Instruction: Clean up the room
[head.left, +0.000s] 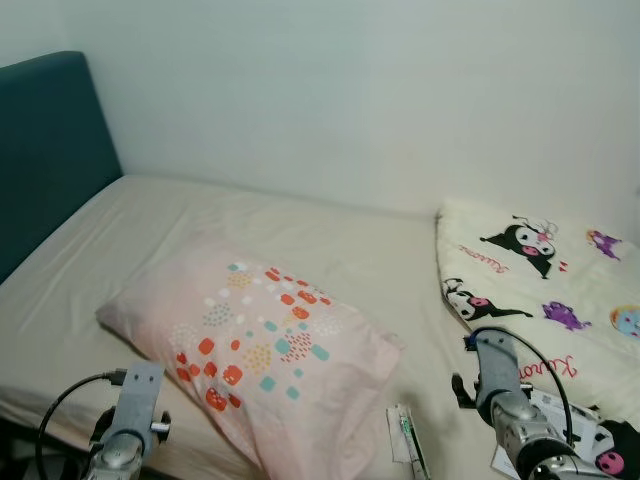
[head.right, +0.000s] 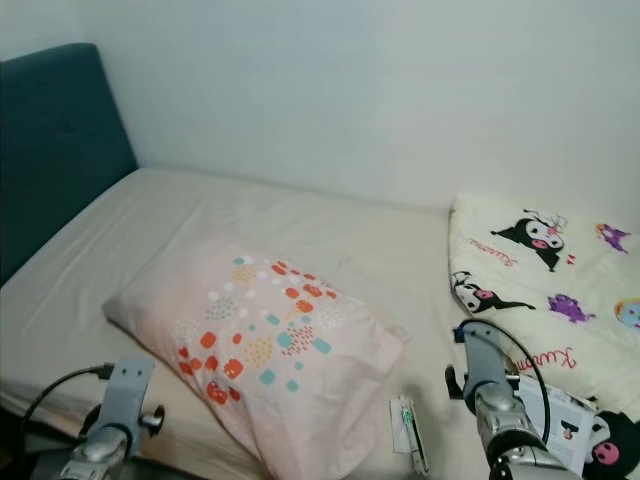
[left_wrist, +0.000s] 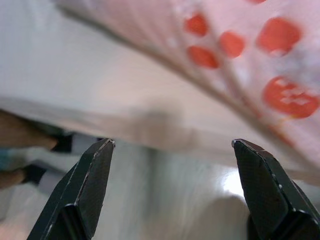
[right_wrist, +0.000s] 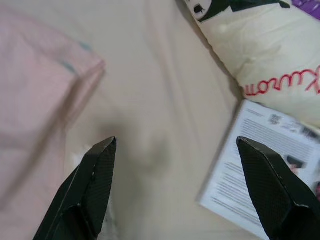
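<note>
A pink pillow (head.left: 250, 340) with red, teal and orange spots lies slanted across the middle of the bed (head.left: 330, 240). A cream blanket (head.left: 545, 275) printed with cartoon figures is bunched at the right. A white leaflet (right_wrist: 267, 167) lies by the blanket's edge, and a small white and green packet (head.left: 406, 432) rests on the sheet beside the pillow's near corner. My left gripper (left_wrist: 172, 172) is open at the bed's near edge, just under the pillow (left_wrist: 240, 55). My right gripper (right_wrist: 177, 177) is open above bare sheet, between the pillow (right_wrist: 35, 115) and the leaflet.
A dark teal headboard (head.left: 45, 150) stands at the left end of the bed. A pale wall (head.left: 380, 90) runs along the far side. Bare sheet stretches behind the pillow and toward the headboard.
</note>
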